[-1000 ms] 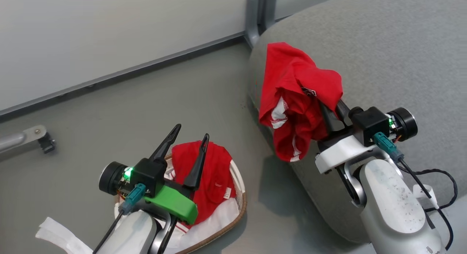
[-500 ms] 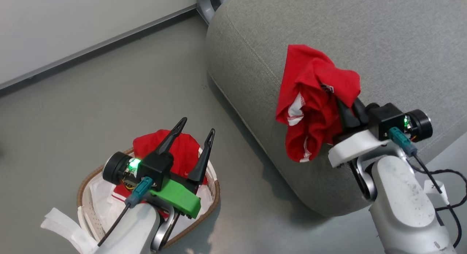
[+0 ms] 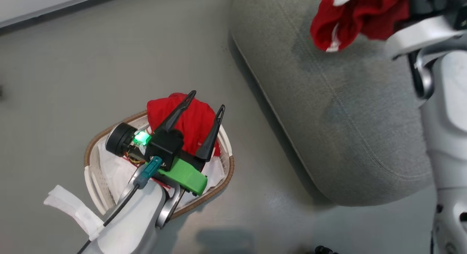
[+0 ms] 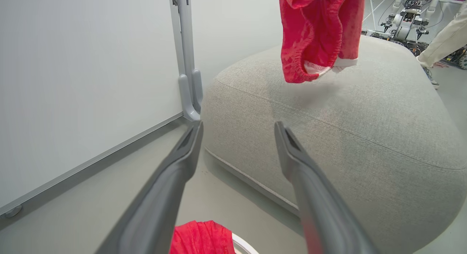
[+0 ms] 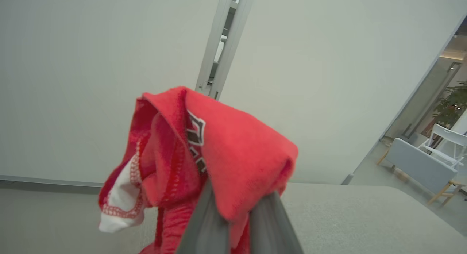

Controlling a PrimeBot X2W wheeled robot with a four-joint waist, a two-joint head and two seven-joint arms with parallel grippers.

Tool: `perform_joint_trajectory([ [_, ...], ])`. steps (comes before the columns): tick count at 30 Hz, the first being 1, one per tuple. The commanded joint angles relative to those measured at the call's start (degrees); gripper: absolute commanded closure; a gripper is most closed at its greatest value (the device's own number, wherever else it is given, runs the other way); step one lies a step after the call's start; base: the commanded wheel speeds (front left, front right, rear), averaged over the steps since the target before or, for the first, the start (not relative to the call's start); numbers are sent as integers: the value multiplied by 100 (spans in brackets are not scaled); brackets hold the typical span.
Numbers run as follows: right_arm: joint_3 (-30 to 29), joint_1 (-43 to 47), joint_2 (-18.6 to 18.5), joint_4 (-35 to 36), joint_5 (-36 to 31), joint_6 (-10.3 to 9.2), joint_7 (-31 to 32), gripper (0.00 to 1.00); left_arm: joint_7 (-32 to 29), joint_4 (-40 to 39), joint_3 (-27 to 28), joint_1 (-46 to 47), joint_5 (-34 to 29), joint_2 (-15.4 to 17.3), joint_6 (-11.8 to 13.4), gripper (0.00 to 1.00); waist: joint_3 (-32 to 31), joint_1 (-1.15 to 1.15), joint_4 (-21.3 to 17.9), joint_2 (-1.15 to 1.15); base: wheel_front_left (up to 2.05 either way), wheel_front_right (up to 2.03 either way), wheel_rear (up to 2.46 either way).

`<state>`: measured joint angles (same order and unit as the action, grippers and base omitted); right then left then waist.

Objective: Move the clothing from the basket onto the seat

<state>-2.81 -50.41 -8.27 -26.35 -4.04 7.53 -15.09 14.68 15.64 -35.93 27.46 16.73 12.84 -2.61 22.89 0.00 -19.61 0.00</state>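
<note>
**Held garment (image 3: 359,11) carried inward from the seat edge to above the seat top**

Compared with a second ago, the head camera has swung. Measured against the seat (image 3: 346,119) itself, the red garment has shifted from overhanging the seat's rounded side edge to a position above its top surface.

1. Right claw (image 5: 239,206): closed on the held garment. The cloth is bunched and draped over both fingers, with white trim hanging at its lower left. In the left wrist view the garment (image 4: 313,31) hangs clear of the seat (image 4: 346,130), apart from the fabric, with a faint shadow beneath it.
2. Left claw (image 3: 207,100): fingers spread wide, gripping nothing. It hovers over the basket (image 3: 91,151), as before.
3. Second garment (image 3: 193,119): red, heaped at the far end of the basket and rising above the brown rim. It lies on a white lining sheet (image 3: 109,166).
4. Basket: stands on the grey floor (image 3: 91,64), near the seat's side edge but apart from it.
</note>
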Motion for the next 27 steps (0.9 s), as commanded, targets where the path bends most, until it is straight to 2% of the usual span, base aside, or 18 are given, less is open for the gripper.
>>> perform_joint_trajectory([
  [1, -105, -284, -180, -113, -34, -8, -13, 100, 5, -19, -13, 147, -63, -16, -25, 0, 533, 0, 543, 0, 0, 0, 0],
  [5, -235, -1054, -752, -715, -146, -8, 33, 100, 15, -2, -60, 300, -128, -50, -32, 0, 785, 0, 877, 0, 0, 0, 0],
  [11, -644, -1910, -1501, -1603, 14, -8, 463, 100, 39, 28, -196, 458, -181, -209, -93, 0, 1001, 0, 1379, 0, 0, 0, 0],
  [16, -410, -2116, -1966, -2307, 168, -8, 853, 100, 55, 18, -241, 494, -177, -246, -120, 0, 1162, 0, 1609, 0, 0, 0, 0],
  [19, -371, -2018, -2088, -2686, 313, -8, 1015, 100, 49, 32, -253, 516, -201, -255, -123, 0, 1230, 0, 1646, 0, 0, 0, 0],
  [27, -143, -1648, -1976, -3382, 575, -8, 977, 100, 53, 85, -220, 504, -203, -250, -132, 0, 1280, 0, 1585, 0, 0, 0, 0],
])
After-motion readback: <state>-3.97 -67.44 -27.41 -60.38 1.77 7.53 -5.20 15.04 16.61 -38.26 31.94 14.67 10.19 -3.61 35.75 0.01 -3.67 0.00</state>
